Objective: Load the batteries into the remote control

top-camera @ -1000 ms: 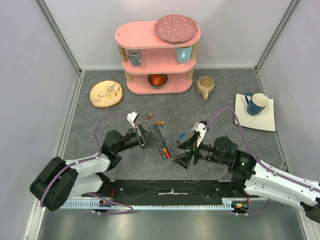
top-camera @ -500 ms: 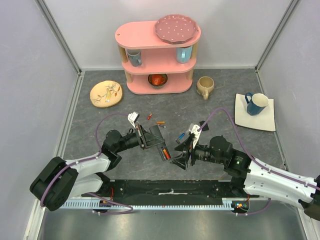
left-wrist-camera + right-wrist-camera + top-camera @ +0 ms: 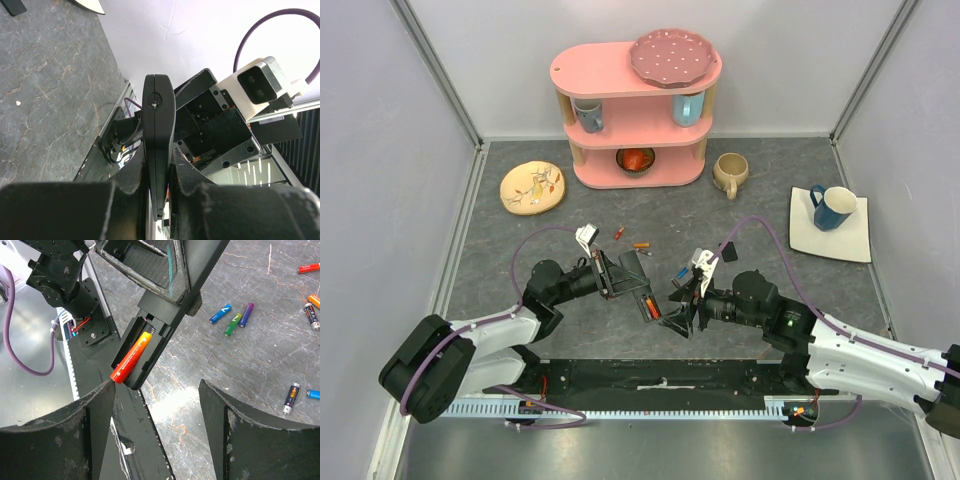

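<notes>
Right wrist view: remote control (image 3: 165,315) sits clamped edge-on in the left gripper (image 3: 159,187). A red-orange battery (image 3: 131,355) lies in its recess, possibly not fully seated. Right gripper (image 3: 155,390) spread wide, empty, just beside it. Loose batteries (image 3: 235,320) scattered on grey table (image 3: 260,360).

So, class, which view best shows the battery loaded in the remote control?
Right wrist: the red-orange battery lies plainly in the remote control's recess. Top external shows just an orange sliver; left wrist shows only the remote's narrow edge.
</notes>
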